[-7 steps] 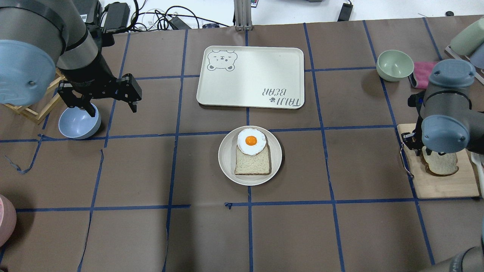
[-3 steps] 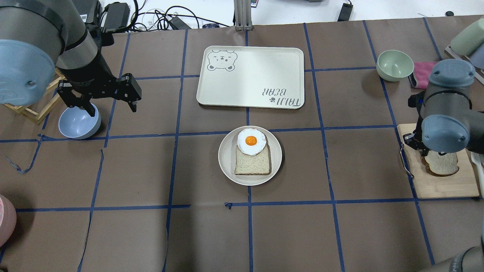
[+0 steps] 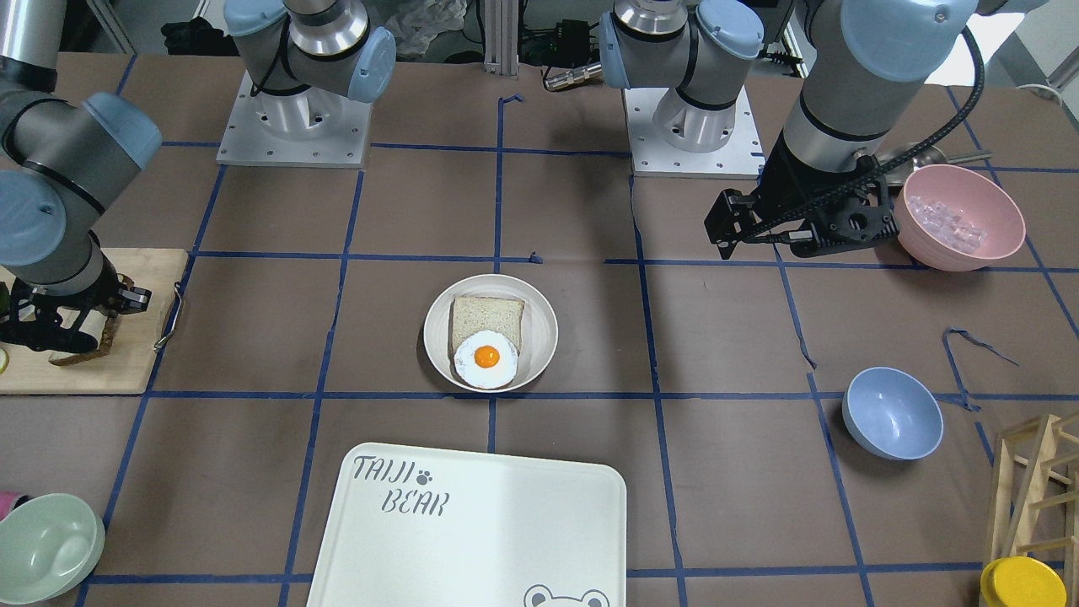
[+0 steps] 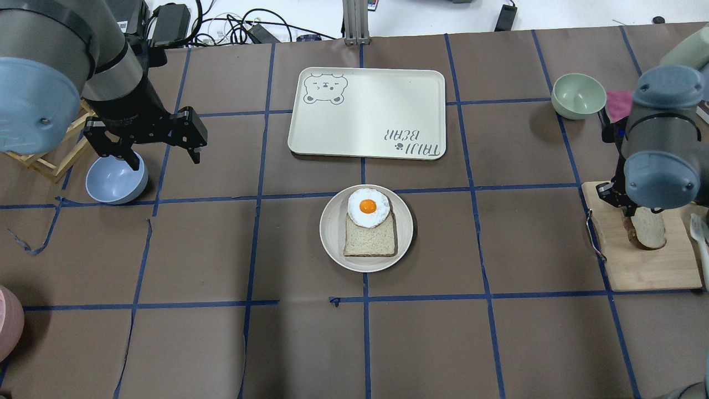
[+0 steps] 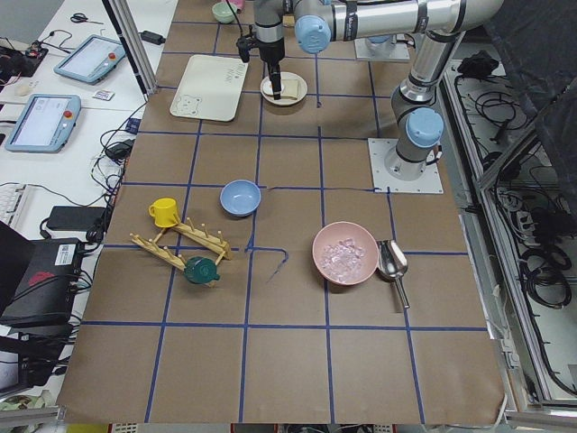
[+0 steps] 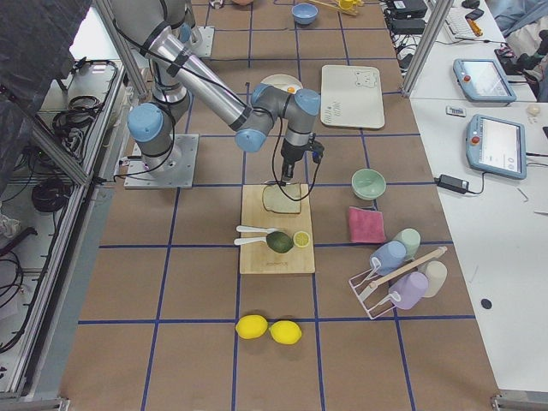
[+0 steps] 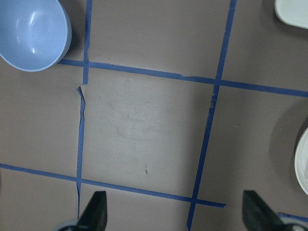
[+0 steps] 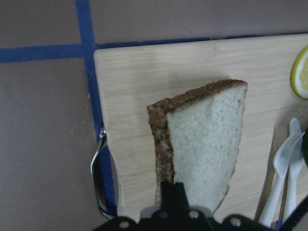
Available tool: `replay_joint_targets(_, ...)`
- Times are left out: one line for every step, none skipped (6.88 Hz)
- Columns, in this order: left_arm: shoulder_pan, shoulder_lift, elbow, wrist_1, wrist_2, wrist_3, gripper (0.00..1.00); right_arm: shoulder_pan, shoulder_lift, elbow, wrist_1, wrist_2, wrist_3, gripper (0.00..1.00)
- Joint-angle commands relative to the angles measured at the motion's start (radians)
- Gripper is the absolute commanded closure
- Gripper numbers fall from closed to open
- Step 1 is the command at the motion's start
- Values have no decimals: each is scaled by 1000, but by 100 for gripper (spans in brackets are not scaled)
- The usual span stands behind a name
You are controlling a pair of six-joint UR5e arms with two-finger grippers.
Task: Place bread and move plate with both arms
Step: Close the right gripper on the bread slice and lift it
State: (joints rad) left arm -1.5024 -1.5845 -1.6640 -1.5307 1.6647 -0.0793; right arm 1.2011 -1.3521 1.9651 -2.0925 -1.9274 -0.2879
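Observation:
The bread (image 4: 649,230), a slice with a dark brown crust, hangs edge-on just above the wooden cutting board (image 4: 648,271). My right gripper (image 4: 631,215) is shut on its crust edge. The right wrist view shows the bread (image 8: 207,144) tilted up off the board, and the front view shows it (image 3: 83,352) under the right gripper (image 3: 59,327). The cream plate (image 4: 332,233) sits mid-table with a squarer pale slice (image 4: 370,239) and a fried egg (image 4: 368,207) on it. My left gripper (image 4: 164,160) is open and empty over bare table, far left of the plate.
The white TAIJI BEAR tray (image 4: 376,111) lies beyond the plate. A pale green bowl (image 4: 579,95) stands at far right and a blue bowl (image 4: 113,180) by my left gripper. A pink bowl (image 3: 957,217) holds ice. White cutlery (image 8: 281,173) and a lemon slice (image 8: 301,72) lie on the board.
The right gripper has raised the bread from lying flat on the board to hanging edge-on, and the wrist has shifted slightly away. The left arm has not moved.

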Motion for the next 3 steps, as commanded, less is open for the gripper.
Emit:
replay_joint_targets(1, -6, -2, 1, -2, 1, 0, 122, -13, -188, 286, 54, 135, 100)
replay_joint_targets(1, 1, -2, 0, 0, 0, 0, 221, -7, -212, 308, 112, 277, 100)
replay_joint_targets(1, 6, -2, 0, 0, 0, 0, 371, -5, -221, 312, 166, 452, 100)
